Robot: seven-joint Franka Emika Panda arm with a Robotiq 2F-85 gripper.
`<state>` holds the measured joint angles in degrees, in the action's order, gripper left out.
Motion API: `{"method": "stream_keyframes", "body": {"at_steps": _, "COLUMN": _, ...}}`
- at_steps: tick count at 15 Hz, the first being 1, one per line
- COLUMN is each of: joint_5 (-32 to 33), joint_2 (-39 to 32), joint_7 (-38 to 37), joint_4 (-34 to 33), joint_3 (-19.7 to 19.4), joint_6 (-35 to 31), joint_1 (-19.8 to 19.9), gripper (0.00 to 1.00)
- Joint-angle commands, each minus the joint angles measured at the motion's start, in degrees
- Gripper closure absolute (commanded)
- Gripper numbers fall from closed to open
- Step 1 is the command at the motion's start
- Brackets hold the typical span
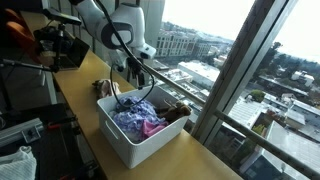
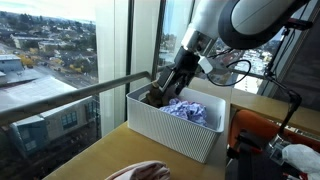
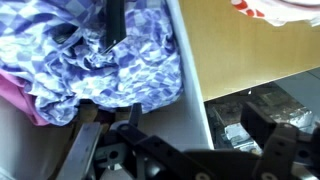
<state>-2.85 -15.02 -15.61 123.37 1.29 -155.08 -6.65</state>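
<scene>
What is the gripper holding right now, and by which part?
Nothing. The gripper hangs with jaws open over the purple patterned cloth in the white bin; the wrist view shows no fold pinched between them.

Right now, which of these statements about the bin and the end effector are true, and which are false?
1. The white bin stands on a wooden table. True.
2. The bin is empty. False: purple patterned cloth lies in it.
3. The end effector hangs over the bin. True.
4. The end effector is clamped on a mug. False: its jaws stand open over the cloth.
</scene>
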Motion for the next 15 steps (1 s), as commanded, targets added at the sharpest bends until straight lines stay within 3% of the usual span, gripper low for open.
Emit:
{"method": "stream_keyframes", "body": {"at_steps": 1, "joint_5": 3.4, "joint_2": -0.8, "joint_7": 0.2, "joint_4": 1.1, "joint_3": -3.6, "joint_6": -0.1, "joint_1": 2.0, "gripper": 0.0}}
{"method": "stream_keyframes", "body": {"at_steps": 5, "joint_5": 5.7, "joint_2": -3.5, "joint_7": -0.1, "joint_4": 1.6, "joint_3": -6.6, "joint_6": 1.0, "joint_1": 3.7, "gripper": 0.0}}
{"method": "stream_keyframes", "body": {"at_steps": 15, "joint_5": 4.9, "joint_2": -18.3, "joint_7": 0.1, "joint_4": -0.9, "joint_3": -7.8, "joint_6": 0.0, "joint_1": 3.5, "gripper": 0.0}}
